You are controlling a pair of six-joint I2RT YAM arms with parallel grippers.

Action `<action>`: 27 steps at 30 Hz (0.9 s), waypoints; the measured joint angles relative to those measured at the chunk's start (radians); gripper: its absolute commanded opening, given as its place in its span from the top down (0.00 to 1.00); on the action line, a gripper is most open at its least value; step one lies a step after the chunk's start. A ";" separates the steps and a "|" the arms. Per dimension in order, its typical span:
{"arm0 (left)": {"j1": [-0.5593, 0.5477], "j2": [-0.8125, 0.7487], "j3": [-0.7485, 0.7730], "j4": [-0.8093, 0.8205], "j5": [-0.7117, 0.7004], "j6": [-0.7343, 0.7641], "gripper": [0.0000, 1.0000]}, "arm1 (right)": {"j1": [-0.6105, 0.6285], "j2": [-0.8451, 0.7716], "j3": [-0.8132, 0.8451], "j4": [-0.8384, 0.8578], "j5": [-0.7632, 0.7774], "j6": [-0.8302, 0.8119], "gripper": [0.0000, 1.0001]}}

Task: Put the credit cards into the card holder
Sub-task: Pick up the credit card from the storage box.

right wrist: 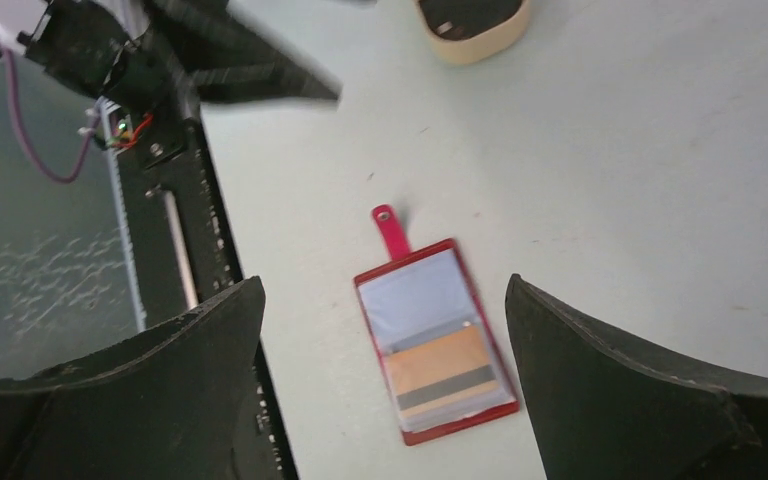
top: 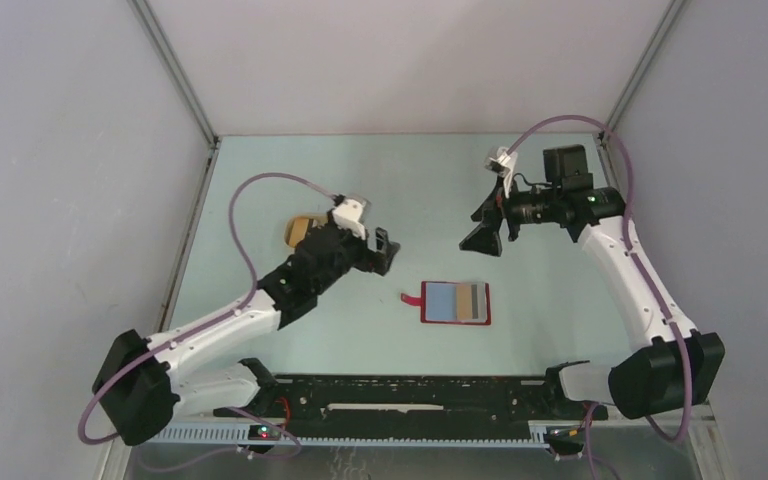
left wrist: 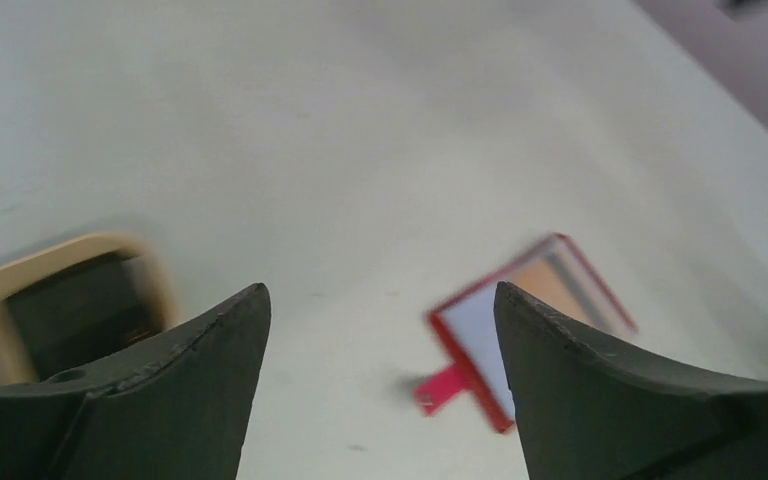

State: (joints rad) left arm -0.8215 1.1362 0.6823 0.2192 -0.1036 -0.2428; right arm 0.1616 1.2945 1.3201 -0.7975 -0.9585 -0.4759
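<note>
The red card holder (top: pixel 455 303) lies open and flat on the pale table, its pink tab pointing left. One of the credit cards (right wrist: pixel 438 372), orange-tan with a dark stripe, sits tucked in its pale blue pocket (right wrist: pixel 415 300). My left gripper (top: pixel 385 250) hovers up and left of the holder, open and empty. In the left wrist view the left gripper (left wrist: pixel 380 290) frames the blurred card holder (left wrist: pixel 472 340) by its right finger. My right gripper (top: pixel 485 240) hangs above and right of the holder, open and empty. The right gripper (right wrist: pixel 384 282) looks at a slant down on the card holder.
A tan oval dish (top: pixel 300 230) with a dark inside sits behind the left wrist; the dish (left wrist: pixel 80 300) also shows at the left of the left wrist view. A black rail (top: pixel 410 395) runs along the near table edge. Grey walls close in both sides.
</note>
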 measured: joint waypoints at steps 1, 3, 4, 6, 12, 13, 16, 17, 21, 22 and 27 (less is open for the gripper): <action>0.036 -0.021 -0.005 -0.030 -0.019 0.007 0.13 | 0.016 0.004 -0.021 0.000 -0.005 -0.001 0.01; 0.110 -0.043 -0.006 -0.081 -0.057 0.008 0.13 | 0.027 0.019 -0.048 0.000 -0.016 -0.003 0.03; 0.147 -0.048 -0.006 -0.103 -0.078 0.008 0.14 | 0.027 0.034 -0.054 -0.001 -0.021 -0.005 0.03; 0.214 -0.048 -0.006 -0.151 -0.118 0.007 0.15 | 0.027 0.066 -0.055 0.003 -0.029 -0.010 0.04; 0.370 0.032 0.008 -0.262 -0.143 -0.002 0.16 | 0.053 0.145 -0.055 0.003 -0.039 -0.018 0.06; 0.390 0.058 0.020 -0.286 -0.150 -0.002 0.16 | 0.063 0.153 -0.055 0.002 -0.039 -0.019 0.06; 0.430 0.145 0.073 -0.349 -0.175 0.001 0.17 | 0.077 0.170 -0.055 0.002 -0.043 -0.025 0.07; 0.439 0.181 0.100 -0.372 -0.190 0.006 0.17 | 0.080 0.175 -0.055 0.002 -0.046 -0.028 0.07; 0.450 0.296 0.192 -0.431 -0.256 0.027 0.17 | 0.082 0.192 -0.055 0.000 -0.051 -0.036 0.08; 0.452 0.315 0.209 -0.441 -0.269 0.034 0.17 | 0.082 0.197 -0.055 -0.002 -0.053 -0.037 0.08; 0.481 0.400 0.295 -0.481 -0.273 0.068 0.22 | 0.082 0.212 -0.055 -0.007 -0.056 -0.043 0.09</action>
State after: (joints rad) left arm -0.3405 1.5364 0.9771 -0.2619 -0.3763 -0.1749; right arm 0.2436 1.5066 1.2648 -0.8043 -1.0142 -0.5190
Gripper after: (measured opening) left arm 0.806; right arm 0.912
